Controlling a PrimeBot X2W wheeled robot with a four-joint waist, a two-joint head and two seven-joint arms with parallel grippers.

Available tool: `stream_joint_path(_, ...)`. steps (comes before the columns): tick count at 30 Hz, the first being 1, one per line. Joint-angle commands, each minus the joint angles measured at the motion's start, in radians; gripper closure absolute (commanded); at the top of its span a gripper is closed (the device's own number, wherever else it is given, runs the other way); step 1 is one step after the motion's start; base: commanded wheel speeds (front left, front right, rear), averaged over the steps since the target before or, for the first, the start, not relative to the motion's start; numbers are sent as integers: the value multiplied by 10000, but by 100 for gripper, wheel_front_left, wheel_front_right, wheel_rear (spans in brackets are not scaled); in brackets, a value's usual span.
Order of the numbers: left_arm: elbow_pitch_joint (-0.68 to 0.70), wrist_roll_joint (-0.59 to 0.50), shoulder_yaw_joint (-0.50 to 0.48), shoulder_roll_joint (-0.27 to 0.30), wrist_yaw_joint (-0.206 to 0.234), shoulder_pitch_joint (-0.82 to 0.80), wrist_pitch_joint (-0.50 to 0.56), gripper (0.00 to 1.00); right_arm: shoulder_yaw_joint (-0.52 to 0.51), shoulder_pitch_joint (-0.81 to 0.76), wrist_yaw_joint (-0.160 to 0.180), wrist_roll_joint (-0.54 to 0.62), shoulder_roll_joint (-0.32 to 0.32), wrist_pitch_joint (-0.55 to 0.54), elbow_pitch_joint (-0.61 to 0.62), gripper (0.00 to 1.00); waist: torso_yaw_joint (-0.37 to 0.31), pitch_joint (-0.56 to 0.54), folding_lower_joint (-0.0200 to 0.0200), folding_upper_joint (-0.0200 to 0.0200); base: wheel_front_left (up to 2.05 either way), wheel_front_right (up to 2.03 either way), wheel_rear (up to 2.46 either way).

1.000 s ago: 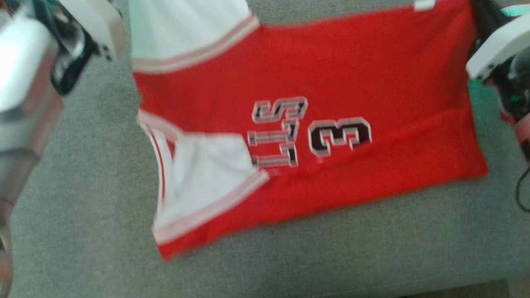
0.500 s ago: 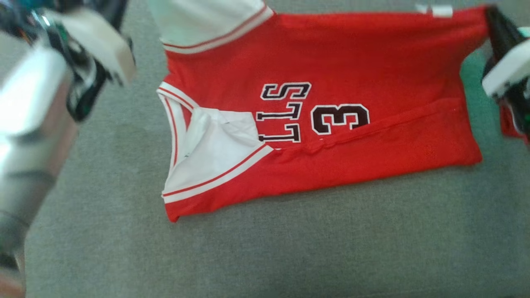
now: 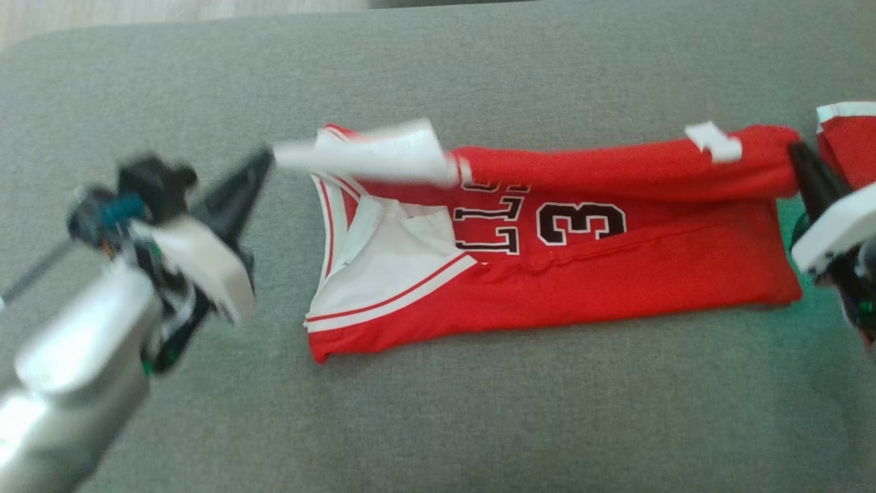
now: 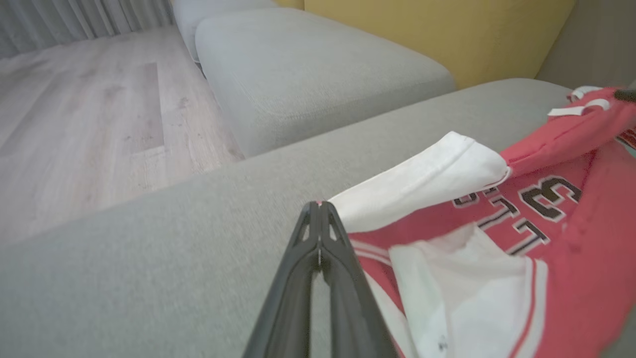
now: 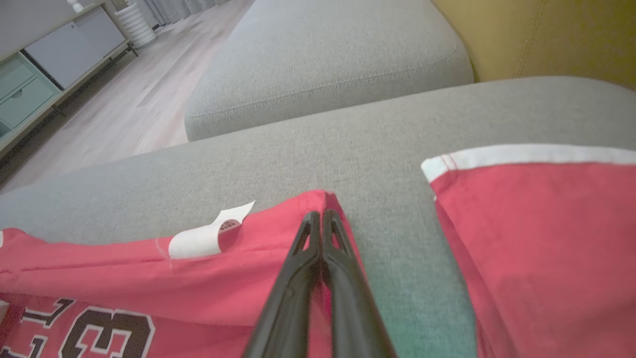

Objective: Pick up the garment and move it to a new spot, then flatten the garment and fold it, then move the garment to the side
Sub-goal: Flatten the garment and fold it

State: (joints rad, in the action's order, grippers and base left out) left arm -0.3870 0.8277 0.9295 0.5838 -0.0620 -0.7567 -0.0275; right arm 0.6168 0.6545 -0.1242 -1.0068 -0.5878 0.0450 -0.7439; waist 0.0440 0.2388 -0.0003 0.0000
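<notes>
Left claw (image 3: 263,163), at the middle left of the head view, has its dark fingers pressed together on a white-trimmed edge of the garment (image 3: 616,274), holding that edge above the grey cushion (image 3: 479,411). Right claw (image 3: 797,156), at the right edge, pinches the red hem corner, near a white label (image 3: 712,140). Between them the far edge is raised and taut, while the rest of the garment lies across the frame's middle with its number 3 showing, and a second red cloth (image 3: 845,137) sits at the upper right.
</notes>
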Motion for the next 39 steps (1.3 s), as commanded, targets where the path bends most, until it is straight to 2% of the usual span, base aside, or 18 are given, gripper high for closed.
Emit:
stream_joint_path(1, 506, 121, -372, 552, 180, -1, -20, 100, 52, -323, -65, -84, -390, 144, 274, 100, 65, -40, 3, 0, 0, 0, 0)
stream_joint_path(11, 1665, 739, -257, 710, 913, 2043, -471, 100, -148, -1266, -65, -15, -271, 133, 344, 100, 36, 148, 3, 0, 0, 0, 0)
stream_joint_path(12, 1649, 743, -227, 679, 971, 2185, -546, 100, -190, -1314, -65, 0, -226, 147, 289, 65, 31, 152, 3, 0, 0, 0, 0)
stream_joint_path(13, 1612, 742, -197, 637, 1023, 2316, -631, 96, -256, -1355, -65, 18, -173, 183, 194, 3, 27, 136, 3, 0, 0, 0, 0)
stream_joint_path(14, 1558, 771, -207, 564, 1099, 2450, -762, 55, -348, -1402, -65, 31, -108, 256, 74, 0, 26, 95, 3, 0, 0, 0, 0)
stream_joint_path(15, 1496, 807, -248, 478, 1195, 2581, -936, 0, -449, -1463, -65, 38, -36, 360, -41, 0, 29, 36, 3, 0, 0, 0, 0)
stream_joint_path(18, 1295, 872, -477, 179, 1652, 3025, -1642, 0, -770, -1807, -65, -61, 236, 742, -236, 0, 39, -193, 3, 0, 0, 0, 0)
stream_joint_path(22, 1248, 462, -1001, -355, 2850, 3782, -2258, 0, -1203, -2471, -65, -342, 607, 1180, -216, 0, 73, -508, 3, 0, 0, 0, 0)
stream_joint_path(25, 1700, -339, -1721, -943, 3787, 4445, -2332, 0, -1538, -2872, -65, -497, 789, 1429, -212, 0, 241, -699, 3, 0, 0, 0, 0)
stream_joint_path(27, 2262, -1086, -2350, -1459, 4197, 5026, -2336, 0, -1731, -2974, -65, -467, 840, 1510, -312, 0, 410, -791, 3, 0, 0, 0, 0)
stream_joint_path(31, 3002, -2666, -3211, -2413, 4436, 6215, -2339, 0, -2118, -2799, -65, -370, 923, 1511, -596, 0, 815, -904, 3, 0, 0, 0, 0)
stream_joint_path(36, 3512, -4367, -3777, -3379, 4384, 7140, -2341, 0, -2500, -2308, -65, -157, 962, 1273, -1431, 0, 1288, -922, 3, 0, 0, 0, 0)
stream_joint_path(39, 3683, -5232, -3936, -3740, 4261, 7435, -2341, 0, -2567, -2026, -65, 110, 1038, 1025, -2298, 0, 1510, -899, 3, 0, 0, 0, 0)
